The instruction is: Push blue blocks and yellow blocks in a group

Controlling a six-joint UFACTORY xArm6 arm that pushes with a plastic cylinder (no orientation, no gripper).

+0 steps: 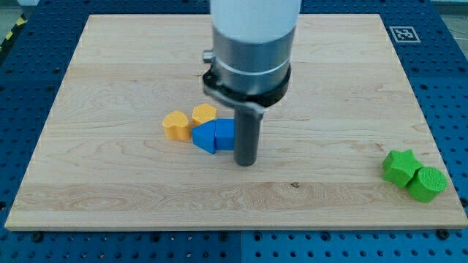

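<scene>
The grouping looks nearly finished, judged from how the blocks lie, so the step in hand is best treated as a gentle closing nudge rather than a long shove. A short, slow push toward the view's left is advised, aimed through the middle of the nearest blue block so that it slides straight and does not pivot away. A push delivered off-centre is likely to spin that block and open the cluster again. The contact should be kept light, since the yellow pieces behind can be scattered by too much force.

Nearest the view's bottom, my tip (246,163) is seen resting on the wooden board (110,197). No gripper is fitted, so nothing is opened, closed or held; only a plain dark rod is carried. The rod appears to be touching the right side of the blue block (225,132), though true contact cannot be confirmed.

Just left of the tip, the blue wedge-like block (205,136) is pressed against that first blue block. Slightly farther and to the left, the yellow block (204,114) is set touching the blue pair, and the orange-yellow block (175,125) lies beside it, farthest left of the tip.

Well apart, far to the tip's right, a green star-like block (400,166) and a green round block (427,183) are left together near the board's edge.
</scene>
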